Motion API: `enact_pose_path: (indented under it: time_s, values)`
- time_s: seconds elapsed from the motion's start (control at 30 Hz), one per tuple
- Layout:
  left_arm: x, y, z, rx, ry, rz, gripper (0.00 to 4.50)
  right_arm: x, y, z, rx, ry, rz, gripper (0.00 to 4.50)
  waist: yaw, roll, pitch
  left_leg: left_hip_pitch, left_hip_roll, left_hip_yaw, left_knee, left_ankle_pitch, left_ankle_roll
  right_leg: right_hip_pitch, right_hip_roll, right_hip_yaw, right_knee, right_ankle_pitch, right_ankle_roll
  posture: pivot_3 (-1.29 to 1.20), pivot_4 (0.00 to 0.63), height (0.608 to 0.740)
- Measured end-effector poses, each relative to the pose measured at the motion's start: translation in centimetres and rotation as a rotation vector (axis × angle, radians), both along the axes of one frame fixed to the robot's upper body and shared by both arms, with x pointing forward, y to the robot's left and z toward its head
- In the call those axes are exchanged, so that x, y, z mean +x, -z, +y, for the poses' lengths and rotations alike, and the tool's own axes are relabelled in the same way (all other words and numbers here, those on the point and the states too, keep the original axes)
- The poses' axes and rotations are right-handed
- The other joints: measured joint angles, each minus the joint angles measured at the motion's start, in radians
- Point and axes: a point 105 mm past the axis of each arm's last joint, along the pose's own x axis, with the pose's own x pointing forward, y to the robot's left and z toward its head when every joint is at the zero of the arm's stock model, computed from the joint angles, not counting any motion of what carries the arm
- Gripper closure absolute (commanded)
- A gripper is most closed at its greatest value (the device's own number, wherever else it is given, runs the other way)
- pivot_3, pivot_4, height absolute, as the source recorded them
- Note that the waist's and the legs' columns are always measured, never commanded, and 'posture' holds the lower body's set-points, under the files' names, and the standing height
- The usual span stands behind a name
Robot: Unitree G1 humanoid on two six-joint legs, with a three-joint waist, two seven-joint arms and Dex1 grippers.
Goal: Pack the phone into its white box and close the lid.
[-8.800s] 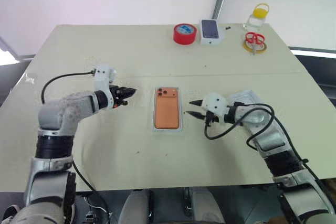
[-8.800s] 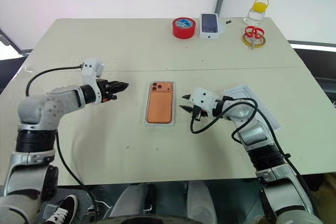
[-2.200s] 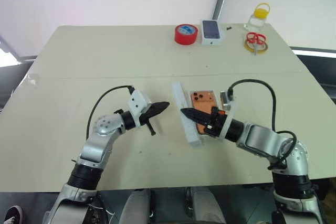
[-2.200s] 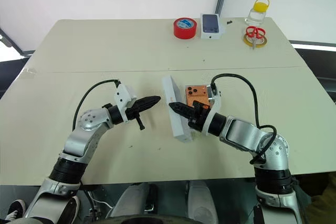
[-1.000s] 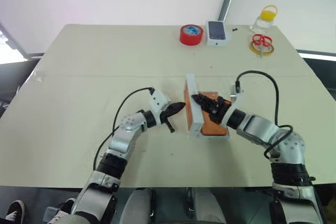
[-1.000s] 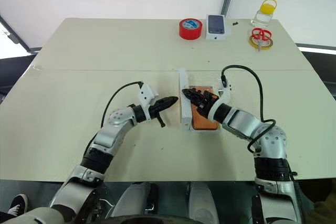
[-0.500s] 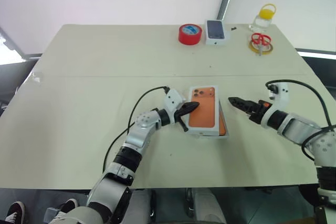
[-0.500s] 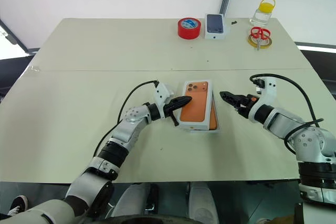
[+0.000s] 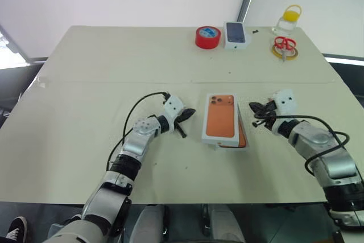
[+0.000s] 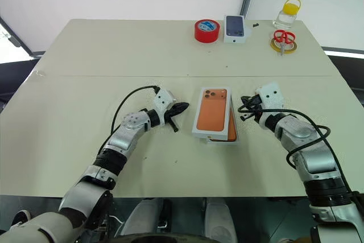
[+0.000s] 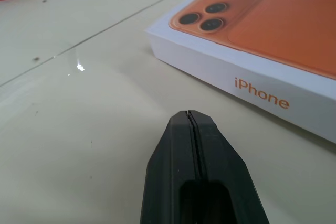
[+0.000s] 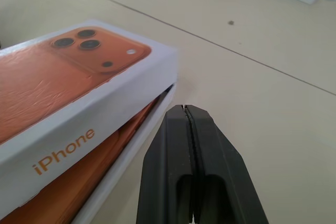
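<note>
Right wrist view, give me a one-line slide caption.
Lid sits askew over the white box, shut right claw beside it.

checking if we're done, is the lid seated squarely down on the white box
No, the lid sits skewed, its near edge raised with the phone showing beneath.

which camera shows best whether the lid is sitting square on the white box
The right wrist view: the lid sits skewed and raised, with the white box and the orange phone exposed under its edge. The head views show the lid from above, the box peeking out on the right. The left wrist view shows the lid's other side.
</note>
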Motion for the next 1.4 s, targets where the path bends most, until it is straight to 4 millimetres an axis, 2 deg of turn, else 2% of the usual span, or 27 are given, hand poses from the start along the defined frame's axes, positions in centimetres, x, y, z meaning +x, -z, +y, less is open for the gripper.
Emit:
enact_pose_path:
  time_s: [0.3, 0.53, 0.73, 1.4]
  values:
    - [0.3, 0.0, -2.3, -0.002, 0.045, 0.022, 4.50, -0.1, 1.0, 1.0, -0.040, -0.050, 0.019, 4.45, 0.026, 0.000, 0.000, 0.001, -0.001, -0.001, 0.000, 0.000, 0.000, 0.001, -0.001, -0.001, 0.000, -0.002, -0.003, 0.00, 0.150, 0.740]
    - [-0.3, 0.1, -3.6, -0.021, 0.100, 0.042, 4.50, -0.2, 1.2, 0.7, -0.076, -0.058, 0.024, 4.45, 0.025, 0.000, 0.000, 0.000, -0.001, -0.001, 0.000, 0.000, 0.000, 0.001, -0.001, -0.001, 0.000, -0.002, -0.003, 0.00, 0.150, 0.740]
    - [-1.1, 0.1, -5.0, -0.047, 0.160, 0.076, 4.50, -0.5, 1.0, -0.4, -0.084, -0.029, 0.018, 4.45, 0.023, 0.000, 0.000, 0.000, -0.001, -0.001, 0.000, 0.000, 0.000, 0.001, -0.001, -0.001, -0.001, -0.002, -0.003, 0.00, 0.150, 0.740]
    - [-2.8, 0.4, -4.9, -0.048, 0.208, 0.076, 4.50, -2.8, 2.2, -0.8, -0.173, -0.071, 0.071, 4.45, 0.022, 0.000, 0.000, 0.001, -0.001, -0.001, 0.001, 0.000, 0.000, 0.001, 0.000, -0.001, 0.000, -0.002, -0.003, 0.00, 0.150, 0.740]
